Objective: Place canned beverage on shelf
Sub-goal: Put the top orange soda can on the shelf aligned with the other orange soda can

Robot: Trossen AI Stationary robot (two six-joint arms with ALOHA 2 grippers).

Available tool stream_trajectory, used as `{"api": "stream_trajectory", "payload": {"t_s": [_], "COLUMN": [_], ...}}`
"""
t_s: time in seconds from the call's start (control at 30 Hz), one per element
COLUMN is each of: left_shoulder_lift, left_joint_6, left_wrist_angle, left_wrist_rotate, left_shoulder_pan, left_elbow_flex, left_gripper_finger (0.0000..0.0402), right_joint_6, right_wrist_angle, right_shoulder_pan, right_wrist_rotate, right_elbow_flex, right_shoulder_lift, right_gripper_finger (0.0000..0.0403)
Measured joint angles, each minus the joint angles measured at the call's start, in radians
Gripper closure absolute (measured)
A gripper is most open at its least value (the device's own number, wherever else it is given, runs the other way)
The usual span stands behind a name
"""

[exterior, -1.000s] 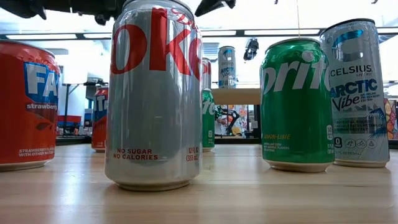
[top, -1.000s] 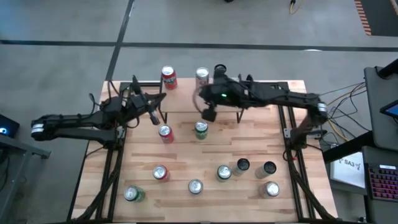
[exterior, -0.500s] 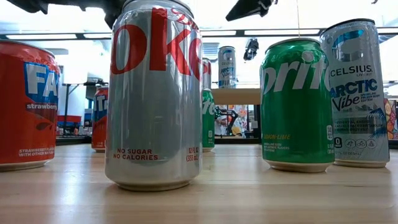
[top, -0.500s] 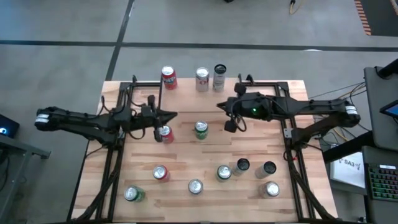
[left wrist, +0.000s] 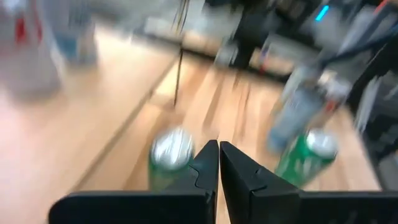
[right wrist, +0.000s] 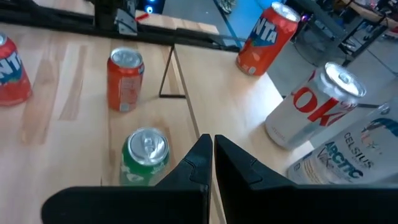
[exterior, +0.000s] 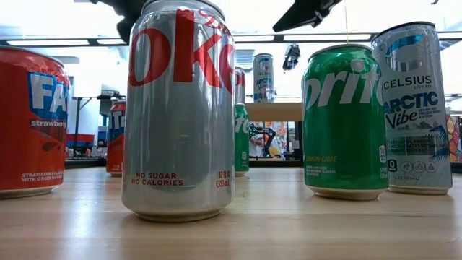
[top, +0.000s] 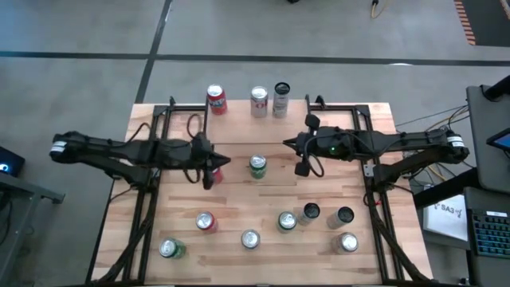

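High view: the shelf (top: 239, 127) is sitting at the far middle of the table (top: 382, 255), with three cans standing along its far edge: a red Fanta can (top: 216, 100), a silver Coke can (top: 259, 102) and a pale Celsius can (top: 280, 99), the last two just beside each other. Both arms are reaching in over the table in front of the shelf. The left gripper (top: 217, 166) is hanging with fingers pressed together, empty, and is covering most of a red can (top: 212, 175) under it. The right gripper (top: 302, 166) is also closed on nothing, near a green can (top: 257, 166) standing between the two grippers. Seven more cans are scattered across the near half of the table.

Low view: the big Diet Coke can (exterior: 180, 108) is blocking the middle; the strawberry Fanta (exterior: 29, 123) is cut off at the left, with Sprite (exterior: 345, 119) and Celsius (exterior: 415, 108) on the right. Only dark arm pieces are poking in along the top edge. The shelf is showing as a thin wood strip far behind.

Left wrist view: badly blurred. The fingers (left wrist: 205, 171) are touching each other; two green cans are sitting beyond, with no labels readable.

Right wrist view: the fingers (right wrist: 202, 165) are closed together. The green can and a red can are sitting on the table past them; the three cans are on the shelf, the Celsius partly cut off.
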Motion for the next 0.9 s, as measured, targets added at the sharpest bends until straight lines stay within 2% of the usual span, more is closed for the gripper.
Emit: {"api": "stream_trajectory", "payload": {"t_s": [0.17, 0.3, 0.43, 0.53, 0.67, 0.9], "left_shoulder_lift": [0.103, 0.192, 0.285, 0.348, 0.403, 0.451], "left_joint_6": [-0.159, -0.213, -0.282, -0.341, -0.378, -0.452], "left_wrist_angle": [-0.474, -0.732, -0.909, -0.989, -1.029, -1.04], "left_wrist_rotate": [0.016, 0.02, 0.043, 0.099, 0.155, 0.123], "left_shoulder_pan": [-0.011, -0.026, -0.028, -0.028, -0.028, -0.028], "left_elbow_flex": [0.198, 0.316, 0.397, 0.45, 0.507, 0.553], "left_gripper_finger": [0.0402, 0.0402, 0.0402, 0.0394, 0.0359, 0.0241], "right_joint_6": [-0.002, -0.018, -0.034, -0.041, -0.031, -0.028], "right_wrist_angle": [-0.022, -0.023, -0.023, -0.023, -0.026, -0.038], "right_shoulder_pan": [0.0, 0.0, 0.0, 0.0, 0.0, 0.0], "right_wrist_rotate": [0.001, 0.003, 0.003, 0.003, 0.003, 0.003], "right_elbow_flex": [-0.002, -0.002, -0.002, -0.001, 0.005, 0.005], "right_shoulder_lift": [-0.001, -0.001, -0.001, -0.001, -0.001, -0.001], "right_gripper_finger": [0.0394, 0.0394, 0.0394, 0.0394, 0.0394, 0.0394]}}
